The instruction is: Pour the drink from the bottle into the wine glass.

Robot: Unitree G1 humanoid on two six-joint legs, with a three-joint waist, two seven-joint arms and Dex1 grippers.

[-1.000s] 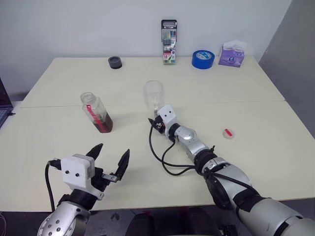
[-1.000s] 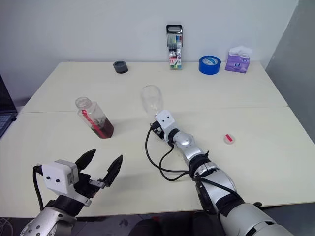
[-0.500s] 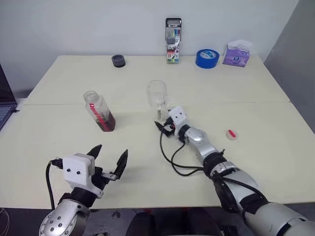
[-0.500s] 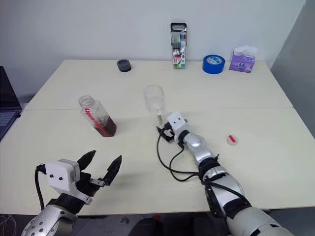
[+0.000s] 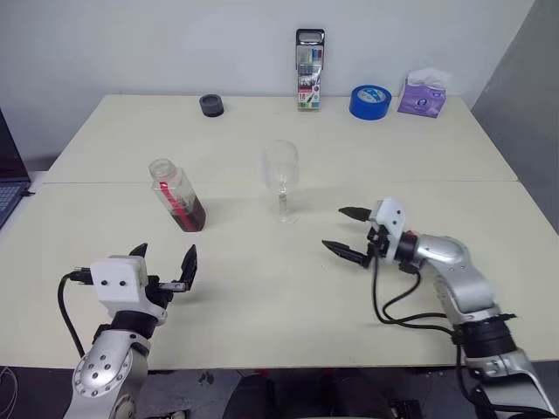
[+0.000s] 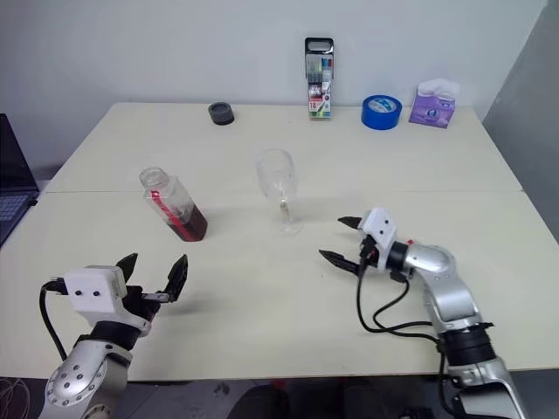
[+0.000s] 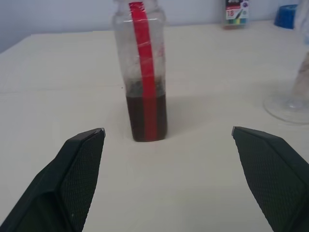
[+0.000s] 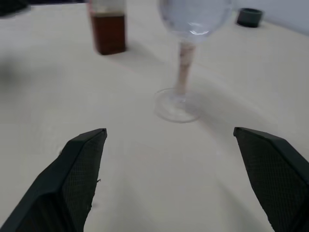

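Left gripper point(image 5: 164, 269), fingers wide and empty, is facing the bottle point(image 5: 175, 195) at centre-left; should be closing mid-body, below the open neck.

Right gripper point(image 5: 352, 233), wide and empty.

In the left wrist view the bottle point(image 7: 143, 72) is cut off at the top edge, so its mouth and any cap stay out of sight. The wine glass point(image 7: 294, 92) there runs off the side edge, leaving part of its foot and a blurred strip of stem. In the right wrist view the wine glass point(image 8: 186, 58) loses the top of its bowl to the upper edge, and the bottle point(image 8: 108, 26) behind it shows just its lower body, blurred. A laptop point(image 5: 7, 179) sits cropped at the side of the left eye view. The print on the marker pack point(image 5: 307, 74) is too small to read, and the purple packet point(image 5: 422, 94) is possibly tissues.
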